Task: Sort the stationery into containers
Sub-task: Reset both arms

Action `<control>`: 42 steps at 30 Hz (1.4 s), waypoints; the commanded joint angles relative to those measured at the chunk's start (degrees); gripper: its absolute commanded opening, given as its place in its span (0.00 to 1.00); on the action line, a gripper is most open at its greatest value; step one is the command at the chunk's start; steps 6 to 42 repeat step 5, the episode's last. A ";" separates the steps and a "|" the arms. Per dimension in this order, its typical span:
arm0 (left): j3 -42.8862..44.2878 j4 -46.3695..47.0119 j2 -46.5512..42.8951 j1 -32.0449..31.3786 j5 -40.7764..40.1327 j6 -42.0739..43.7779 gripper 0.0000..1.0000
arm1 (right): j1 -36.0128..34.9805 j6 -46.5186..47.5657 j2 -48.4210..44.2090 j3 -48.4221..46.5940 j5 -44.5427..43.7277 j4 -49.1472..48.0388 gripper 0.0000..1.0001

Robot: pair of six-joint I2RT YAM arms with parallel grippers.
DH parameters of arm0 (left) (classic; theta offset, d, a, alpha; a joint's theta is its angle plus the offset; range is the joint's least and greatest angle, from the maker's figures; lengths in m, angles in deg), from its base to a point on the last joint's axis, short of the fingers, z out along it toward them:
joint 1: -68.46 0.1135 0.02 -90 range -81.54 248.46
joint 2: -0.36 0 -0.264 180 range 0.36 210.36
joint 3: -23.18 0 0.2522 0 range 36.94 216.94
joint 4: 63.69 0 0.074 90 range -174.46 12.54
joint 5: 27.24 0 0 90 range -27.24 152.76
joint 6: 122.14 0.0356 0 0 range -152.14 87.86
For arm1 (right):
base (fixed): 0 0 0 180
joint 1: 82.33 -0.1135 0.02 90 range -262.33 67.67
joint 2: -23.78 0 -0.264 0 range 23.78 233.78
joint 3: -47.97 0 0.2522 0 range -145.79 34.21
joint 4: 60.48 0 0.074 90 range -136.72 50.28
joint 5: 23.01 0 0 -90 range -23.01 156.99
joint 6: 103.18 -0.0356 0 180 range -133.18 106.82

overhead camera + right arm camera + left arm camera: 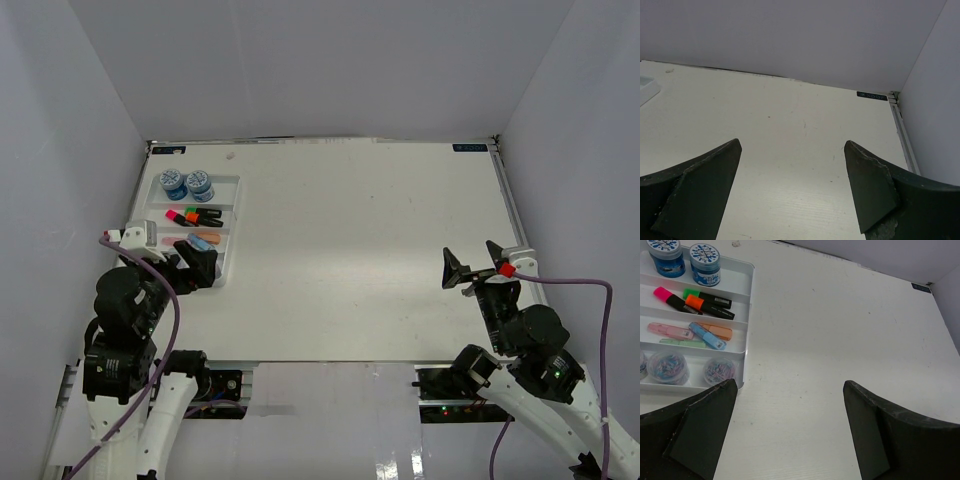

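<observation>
The white divided tray sits at the table's left. Its far compartment holds two blue jars. The one in front holds black highlighters with pink, orange and green caps. Pastel markers lie in the third. Three clear jars of paper clips stand in the nearest. My left gripper is open and empty, just right of the tray's near end. My right gripper is open and empty above bare table at the right.
White walls enclose the table on three sides. A metal rail runs along the right edge. A sliver of the tray's corner shows at the left of the right wrist view.
</observation>
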 commanded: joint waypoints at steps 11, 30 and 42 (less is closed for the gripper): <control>-0.08 0.82 -0.72 -0.24 1.15 -0.48 0.98 | 0.01 0.79 0.68 -0.27 -0.62 -2.80 0.90; -0.08 0.82 -0.72 -0.24 1.15 -0.48 0.98 | 0.01 0.79 0.68 -0.27 -0.62 -2.80 0.90; -0.08 0.82 -0.72 -0.24 1.15 -0.48 0.98 | 0.01 0.79 0.68 -0.27 -0.62 -2.80 0.90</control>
